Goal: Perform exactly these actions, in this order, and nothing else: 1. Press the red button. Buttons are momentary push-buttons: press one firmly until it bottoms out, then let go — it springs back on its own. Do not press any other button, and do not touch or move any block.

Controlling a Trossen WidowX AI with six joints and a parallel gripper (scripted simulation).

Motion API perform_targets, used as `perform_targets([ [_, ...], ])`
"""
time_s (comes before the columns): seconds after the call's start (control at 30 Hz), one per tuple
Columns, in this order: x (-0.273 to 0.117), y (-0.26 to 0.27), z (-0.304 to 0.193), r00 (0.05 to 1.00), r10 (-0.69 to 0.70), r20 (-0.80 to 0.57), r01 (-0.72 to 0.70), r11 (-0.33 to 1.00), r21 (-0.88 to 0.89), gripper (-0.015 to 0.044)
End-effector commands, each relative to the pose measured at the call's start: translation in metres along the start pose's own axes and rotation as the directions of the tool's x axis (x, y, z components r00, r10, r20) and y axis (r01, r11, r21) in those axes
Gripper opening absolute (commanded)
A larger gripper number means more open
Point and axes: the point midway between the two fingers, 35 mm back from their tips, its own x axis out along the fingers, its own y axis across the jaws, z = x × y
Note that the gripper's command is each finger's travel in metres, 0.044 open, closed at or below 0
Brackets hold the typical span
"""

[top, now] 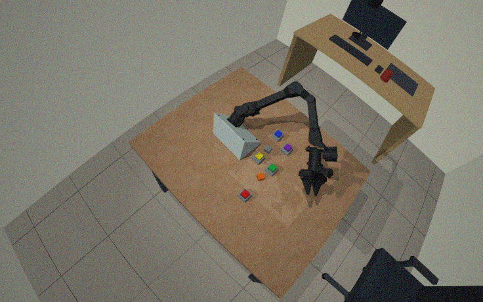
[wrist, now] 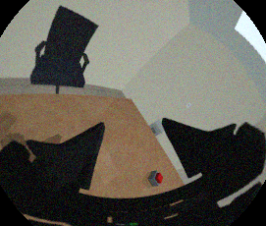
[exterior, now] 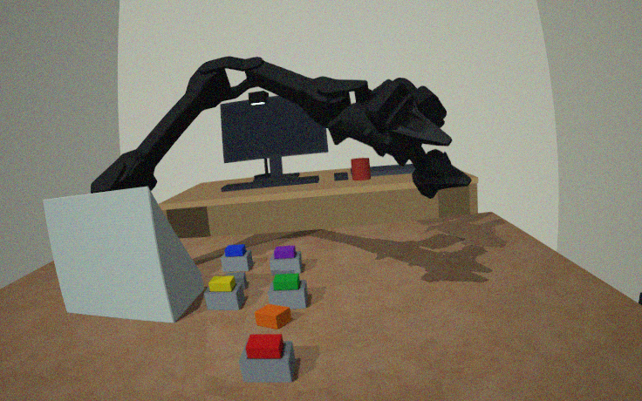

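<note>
Plainly, the red button at lower centre of the tabletop, a stiff sprung cap on a grey base, wants a firm press on its flat top, while the tool hangs right of it, fingers apart and empty.

The flat wooden desk is a warm orange-brown with a paler rectangular patch mid-surface. Five small square push-buttons sit on grey bases: the red-capped button, the yellow-capped button, the green-capped button, the blue-capped button and the purple-capped button. The small orange block is plain. The slanted wedge-shaped box is pale grey-blue. The jointed arm and its open tool are matt black throughout.
</note>
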Motion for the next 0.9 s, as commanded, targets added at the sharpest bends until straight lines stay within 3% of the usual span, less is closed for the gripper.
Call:
perform_targets([
  [0.0,0.035,-0.05,-0.042,0.965,0.007,-0.262,-0.052,0.985,-0.166,0.04],
  [0.2,0.054,-0.106,-0.104,0.824,0.088,-0.56,-0.254,0.94,-0.226,0.04],
  [0.4,0.048,-0.152,-0.162,0.596,0.285,-0.751,-0.515,0.853,-0.085,0.04],
  [0.63,0.02,-0.19,-0.206,0.322,0.623,-0.713,-0.739,0.636,0.222,0.04],
  [0.87,0.018,-0.193,-0.207,0.307,0.647,-0.698,-0.749,0.616,0.242,0.04],
])
